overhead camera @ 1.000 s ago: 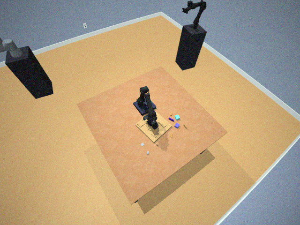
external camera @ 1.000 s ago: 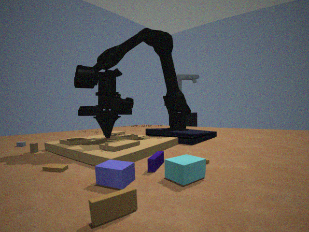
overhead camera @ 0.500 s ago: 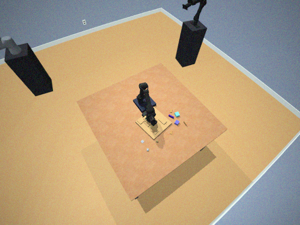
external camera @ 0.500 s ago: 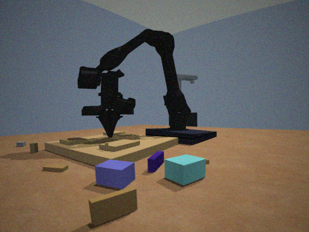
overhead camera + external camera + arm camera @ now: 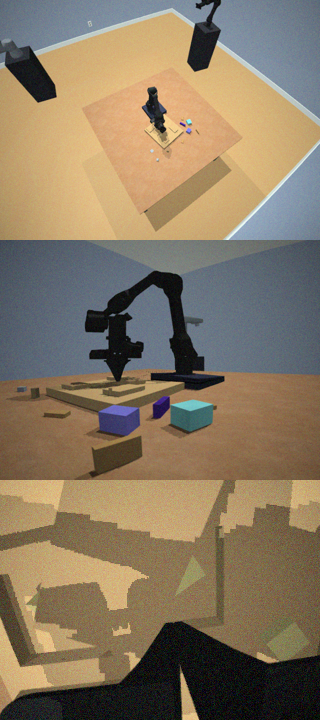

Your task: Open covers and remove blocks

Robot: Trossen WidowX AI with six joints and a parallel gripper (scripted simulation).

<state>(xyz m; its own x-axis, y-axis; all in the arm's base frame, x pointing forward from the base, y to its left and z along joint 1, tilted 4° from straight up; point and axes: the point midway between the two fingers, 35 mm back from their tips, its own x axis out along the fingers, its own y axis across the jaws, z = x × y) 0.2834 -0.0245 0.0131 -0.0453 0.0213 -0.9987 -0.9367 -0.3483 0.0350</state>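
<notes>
The fingers [image 5: 117,378] were pinched fully together on nothing, tip down at the puzzle board [image 5: 85,397]. Beside the board, three coloured blocks sat on the tabletop [image 5: 258,420]: one cyan [image 5: 191,414], one lilac [image 5: 118,419], one dark purple [image 5: 161,406].

tan puzzle board [image 5: 160,391] flat | cyan block [image 5: 191,414], violet block [image 5: 119,419] beside it

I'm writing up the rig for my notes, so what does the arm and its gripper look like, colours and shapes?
The arm is matt black all over, built of rounded, chunky links, and stands on a flat dark navy base plate. The gripper is black too: a boxy body with a crossbar, and two fingers tapering to one wedge-shaped point. No cables, labels or markings show.
</notes>
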